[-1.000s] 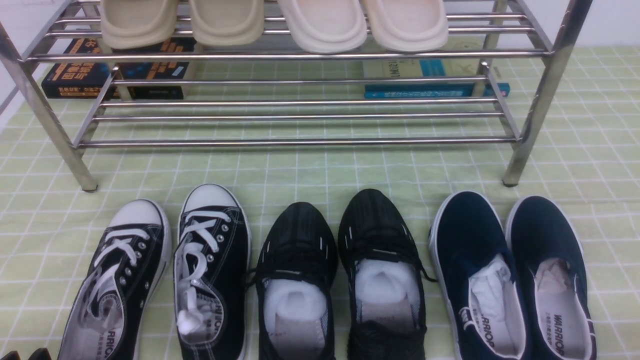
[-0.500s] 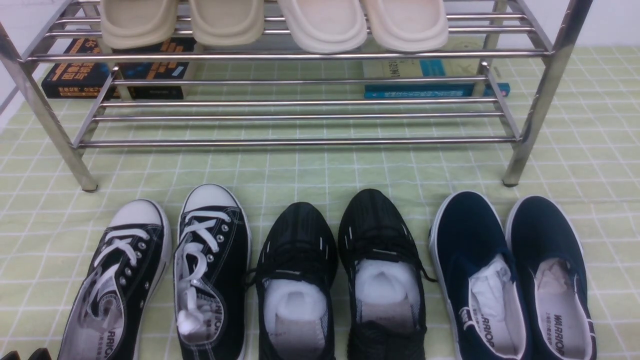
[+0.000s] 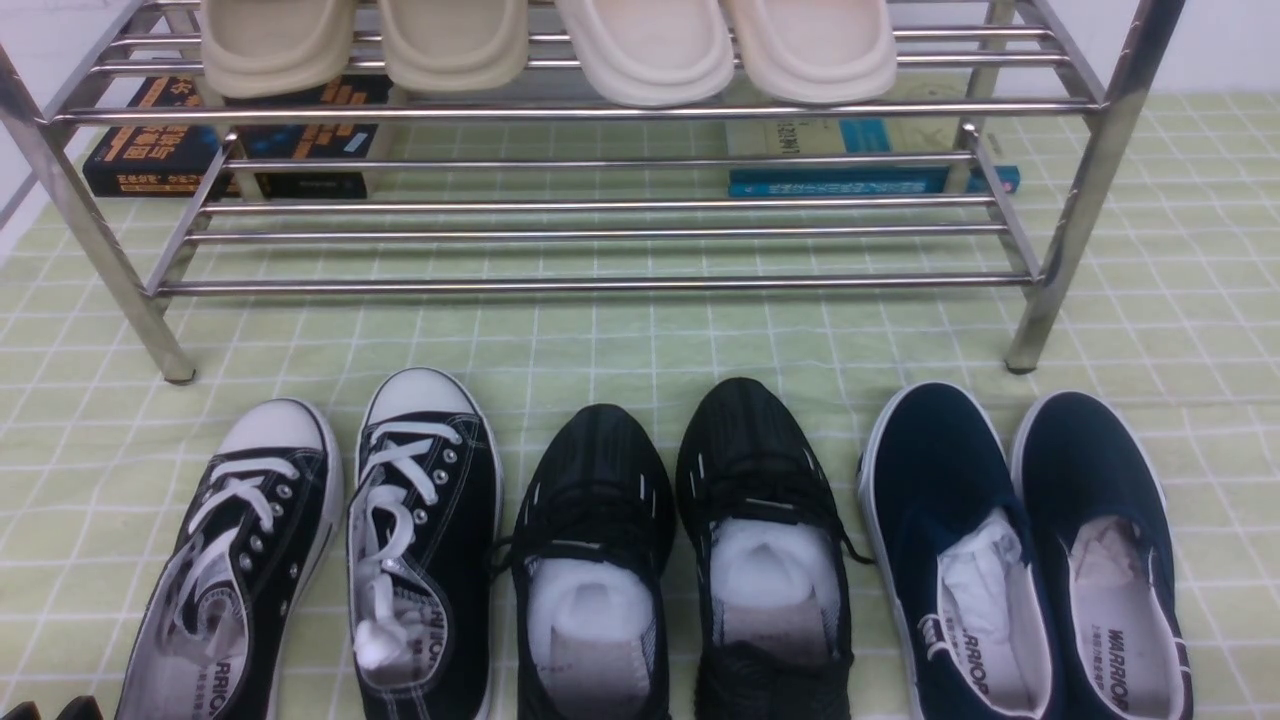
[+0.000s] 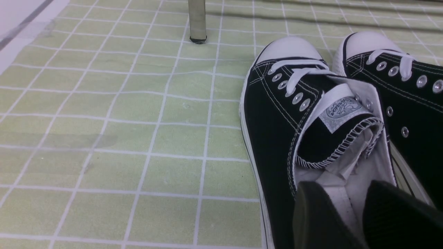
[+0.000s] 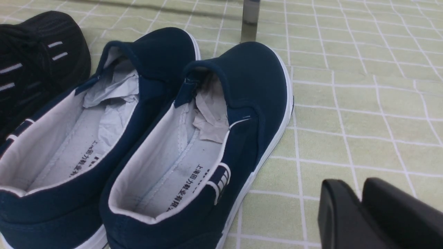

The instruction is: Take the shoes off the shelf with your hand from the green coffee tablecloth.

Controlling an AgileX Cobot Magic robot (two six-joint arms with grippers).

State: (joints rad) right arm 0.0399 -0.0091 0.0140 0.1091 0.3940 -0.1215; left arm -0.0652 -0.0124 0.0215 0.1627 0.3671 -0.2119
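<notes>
Both navy shoes (image 5: 193, 138) are sitting at ten o'clock of the right gripper (image 5: 360, 207), whose narrowly parted, empty fingers need steering clear before withdrawing.

You see the navy slip-on shoes (image 3: 1025, 560) side by side on the pale green checked tablecloth (image 3: 620, 350), toes toward the silver shelf (image 3: 600, 285), white-soled, paper-stuffed, at the row's right end, off the rack.
</notes>
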